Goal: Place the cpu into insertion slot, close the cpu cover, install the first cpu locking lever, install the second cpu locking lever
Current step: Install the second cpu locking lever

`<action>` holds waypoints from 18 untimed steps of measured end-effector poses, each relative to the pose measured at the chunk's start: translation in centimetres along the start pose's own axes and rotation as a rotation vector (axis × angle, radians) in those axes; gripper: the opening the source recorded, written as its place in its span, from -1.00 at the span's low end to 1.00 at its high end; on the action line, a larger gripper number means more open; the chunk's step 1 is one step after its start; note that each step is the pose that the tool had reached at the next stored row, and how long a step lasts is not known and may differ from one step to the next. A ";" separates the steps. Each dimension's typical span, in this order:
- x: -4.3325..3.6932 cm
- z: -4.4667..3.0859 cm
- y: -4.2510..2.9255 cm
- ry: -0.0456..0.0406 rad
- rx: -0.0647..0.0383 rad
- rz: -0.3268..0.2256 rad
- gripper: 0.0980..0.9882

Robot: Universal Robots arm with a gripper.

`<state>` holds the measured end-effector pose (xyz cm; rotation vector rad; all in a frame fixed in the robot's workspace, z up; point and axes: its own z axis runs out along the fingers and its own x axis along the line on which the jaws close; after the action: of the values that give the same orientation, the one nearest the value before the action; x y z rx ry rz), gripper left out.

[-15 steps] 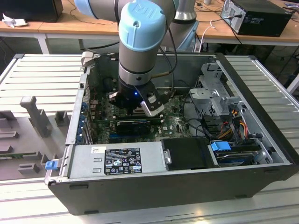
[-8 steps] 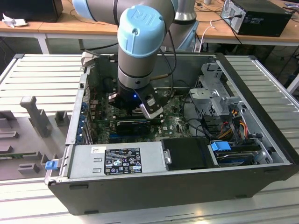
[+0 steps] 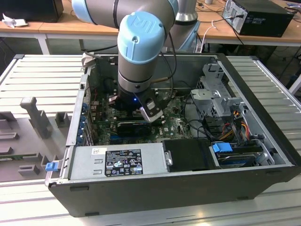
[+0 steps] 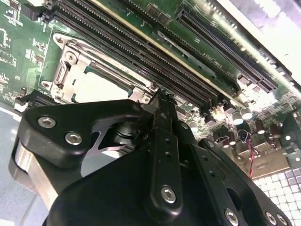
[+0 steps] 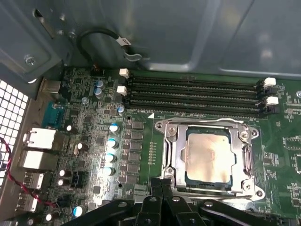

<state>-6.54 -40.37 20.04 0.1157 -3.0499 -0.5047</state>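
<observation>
Open computer case [image 3: 263,141] on a ribbed metal bench; green board [image 5: 141,155] inside. Chip [image 5: 209,157] already seated in its socket [image 5: 171,150], metal cover [image 5: 247,160] lying over it. Gripper [image 5: 162,186] just beside the socket's edge, fingertips pressed together, holding nothing.

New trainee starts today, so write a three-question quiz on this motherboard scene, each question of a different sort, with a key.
1. True or false: the cpu cover stands raised, clear of the cpu.
2. In the first wrist view, the four long memory slots beside the cpu are: A) all empty, B) all filled, C) two filled and two empty.
3. Fill in: the hand, low over the board at the edge of the cpu cover, is ____ (open or shut).

Key: 1 false, the cover lies flat around the cpu; 2 A; 3 shut.
</observation>
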 end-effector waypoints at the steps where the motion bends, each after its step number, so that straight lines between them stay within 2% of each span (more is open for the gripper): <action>1: -0.01 0.13 -0.04 -0.0003 -0.004 0.000 -0.98; 5: -0.03 0.40 -0.08 -0.0009 -0.012 -0.001 -0.98; 10: 0.01 0.65 -0.17 -0.0009 -0.014 -0.001 -0.98; 14: 0.56 0.70 -0.14 -0.0008 -0.015 -0.001 -0.98; 18: 0.61 -0.46 0.27 -0.0010 -0.015 -0.001 -0.98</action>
<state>-7.13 -40.32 20.58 0.1164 -3.0465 -0.5278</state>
